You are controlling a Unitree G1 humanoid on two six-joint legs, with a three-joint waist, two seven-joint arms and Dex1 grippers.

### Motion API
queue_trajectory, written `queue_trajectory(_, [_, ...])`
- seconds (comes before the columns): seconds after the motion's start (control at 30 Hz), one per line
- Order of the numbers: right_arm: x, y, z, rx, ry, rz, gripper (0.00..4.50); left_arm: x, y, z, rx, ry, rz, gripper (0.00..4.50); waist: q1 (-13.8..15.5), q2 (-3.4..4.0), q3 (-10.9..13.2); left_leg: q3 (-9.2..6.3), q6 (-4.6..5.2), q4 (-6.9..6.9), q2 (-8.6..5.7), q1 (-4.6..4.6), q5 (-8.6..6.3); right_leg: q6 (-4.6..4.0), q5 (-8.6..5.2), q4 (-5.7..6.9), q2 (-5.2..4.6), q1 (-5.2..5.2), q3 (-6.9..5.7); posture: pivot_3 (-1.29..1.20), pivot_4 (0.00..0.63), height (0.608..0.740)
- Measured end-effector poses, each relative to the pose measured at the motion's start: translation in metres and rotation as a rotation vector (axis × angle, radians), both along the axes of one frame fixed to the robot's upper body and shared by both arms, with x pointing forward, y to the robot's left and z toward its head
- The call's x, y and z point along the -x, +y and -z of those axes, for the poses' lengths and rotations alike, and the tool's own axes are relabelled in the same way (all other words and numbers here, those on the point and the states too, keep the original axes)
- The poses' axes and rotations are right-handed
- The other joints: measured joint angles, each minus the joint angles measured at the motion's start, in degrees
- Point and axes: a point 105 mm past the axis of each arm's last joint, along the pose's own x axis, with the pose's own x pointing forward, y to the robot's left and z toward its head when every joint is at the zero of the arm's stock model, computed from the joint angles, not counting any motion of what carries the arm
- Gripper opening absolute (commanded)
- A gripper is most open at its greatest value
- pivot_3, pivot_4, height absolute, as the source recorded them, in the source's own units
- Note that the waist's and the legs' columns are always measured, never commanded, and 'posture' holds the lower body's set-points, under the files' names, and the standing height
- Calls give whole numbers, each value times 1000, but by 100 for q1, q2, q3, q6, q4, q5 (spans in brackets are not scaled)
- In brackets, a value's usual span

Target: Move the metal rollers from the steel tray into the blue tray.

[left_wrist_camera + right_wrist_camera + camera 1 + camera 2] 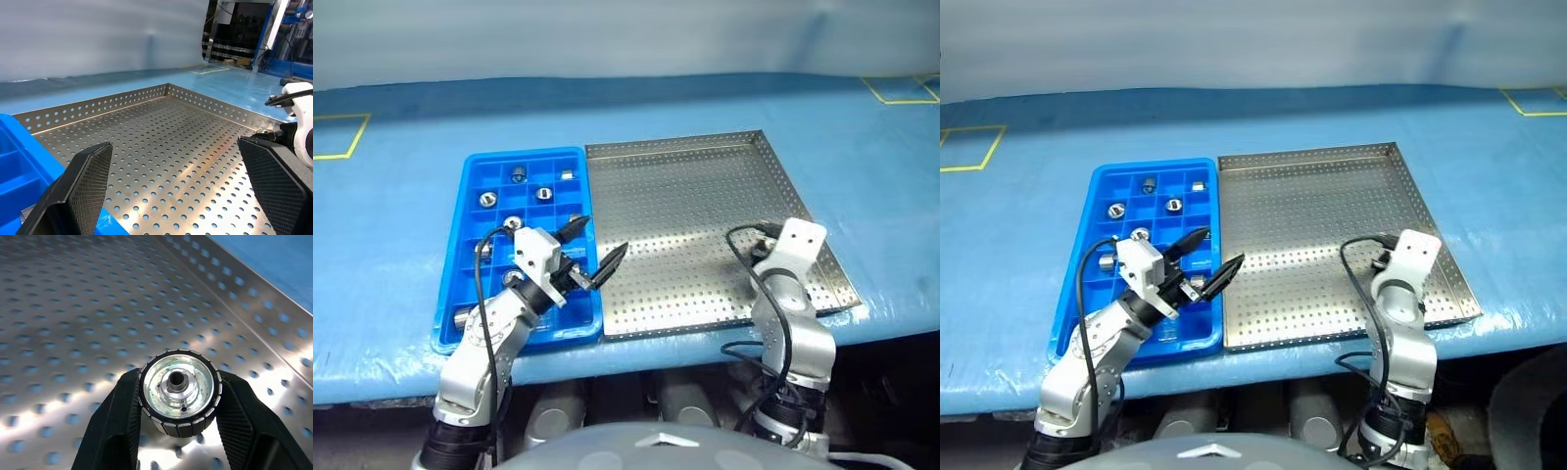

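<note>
Steel tray [705, 196]: large, square, silver, perforated floor, low raised rim; lies flat, its left edge touching the blue tray. Floor bare of loose rollers

Blue tray [473, 211]: bright blue plastic, grid of small square compartments, narrower; several shiny rollers [519, 175] sit singly in separate compartments

One roller [179, 392]: round, ribbed rim, dark hollow centre, clamped between two black fingers above the steel tray's floor near its right rim

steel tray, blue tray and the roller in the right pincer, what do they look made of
Steel tray: seemingly bare sheet metal, brushed silver, with bright glare streaks and punched holes.
Blue tray: probably moulded plastic, uniform glossy blue with thin compartment walls.
Roller in the right pincer: shiny metal by its mirror-like face; the dark segmented rim's material is unclear.
</note>
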Motion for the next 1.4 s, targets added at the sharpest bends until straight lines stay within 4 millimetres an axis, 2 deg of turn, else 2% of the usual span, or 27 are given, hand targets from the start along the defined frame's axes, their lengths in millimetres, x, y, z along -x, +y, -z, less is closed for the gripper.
queue_trajectory(0.13, [-18, 73, -44, -2, -116, -374, 1803, -3, 28, -4, -15, -19, -123, 4500, 64, -1, 1, -19, -2, -1, 0, 4, 1, 3, 3, -1, 4, 8, -13, 144, 150, 740])
queue_trajectory(0.2, [-17, 108, -55, 0, -129, -551, 1803, 2, 39, -3, -35, -14, -162, 4500, 106, -2, 1, -26, -2, -4, -4, 0, 1, 12, 9, -3, 0, 7, -17, 193, 150, 740])
queue_trajectory(0.3, [-1, 157, -56, -10, -100, -831, 1803, 12, 51, -6, -43, -20, -211, 4500, 237, -5, 3, -33, 3, -7, -8, -9, -4, -6, 18, -13, -7, 5, -24, 255, 150, 740])
queue_trajectory(0.43, [27, 196, -39, -8, -5, -1114, 1803, 26, 67, -10, -56, -22, -278, 4500, 455, -8, 4, -42, 4, -11, -13, -18, -9, -8, 14, -31, -13, 4, -33, 326, 150, 740])
queue_trajectory(0.53, [44, 206, -26, 2, 64, -1247, 1803, 33, 75, -8, -72, -13, -322, 4500, 621, -9, 4, -49, 4, -12, -12, -18, -9, -9, -5, -46, -11, 12, -39, 351, 150, 740])
queue_trajectory(0.7, [65, 208, -8, 23, 168, -1408, 1803, 41, 88, -5, -79, 5, -398, 4500, 801, -10, 5, -63, 4, -13, -11, -16, -10, 4, -12, -73, -10, 32, -54, 366, 150, 740])
queue_trajectory(0.87, [72, 208, -4, 16, 204, -1454, 1803, 42, 90, -4, -77, 7, -407, 4500, 933, -10, 5, -71, 4, -13, -12, -16, -10, 5, -11, -76, -10, 34, -63, 366, 150, 740])
queue_trajectory(1.07, [77, 212, -2, 11, 214, -1481, 1803, 41, 84, -4, -68, 5, -384, 4500, 956, -12, 3, -71, 1, -28, -11, -14, -10, 5, -11, -82, -10, 34, -63, 360, 150, 740])
queue_trajectory(1.4, [88, 230, 5, -34, 246, -1532, 1803, 36, 77, -11, -55, -26, -360, 4500, 1016, -13, 2, -83, -9, -43, -11, -12, -7, 7, -9, -85, -10, 33, -76, 363, 150, 740])
